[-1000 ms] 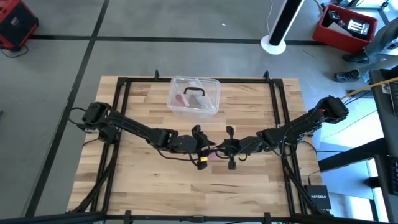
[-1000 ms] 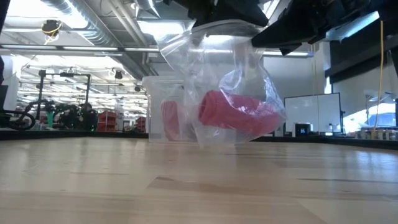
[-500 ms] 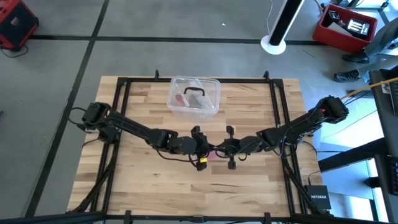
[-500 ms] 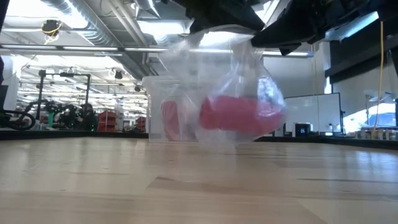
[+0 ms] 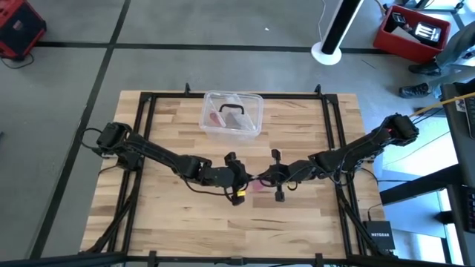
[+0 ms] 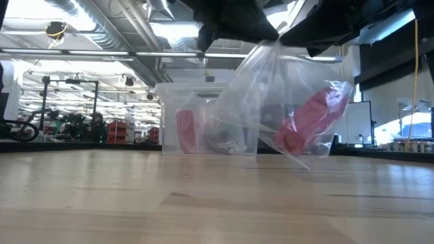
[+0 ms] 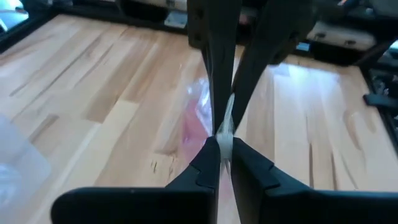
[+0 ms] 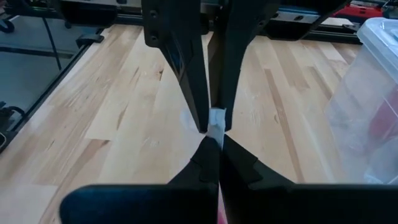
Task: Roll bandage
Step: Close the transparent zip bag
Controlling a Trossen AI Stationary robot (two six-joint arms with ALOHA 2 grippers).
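Overhead we barely see pink, yet low down the bandage point(image 6: 308, 122) hangs inside a clear wrapper point(image 6: 271, 102), both grippers point(image 5: 239, 178) point(image 5: 269, 178) pinched on its top edge.

Two dark arms — reaching inward, tips meeting mid-table

Left gripper point(image 5: 247, 180) fingers pinched together; right gripper point(image 5: 257, 179) fingers pinched together — tip to tip, raised above the tabletop.

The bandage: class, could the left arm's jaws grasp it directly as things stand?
Probably not. The bandage hangs sealed inside the clear wrapper, and both the left gripper and right gripper are shut on that wrapper's top edge.
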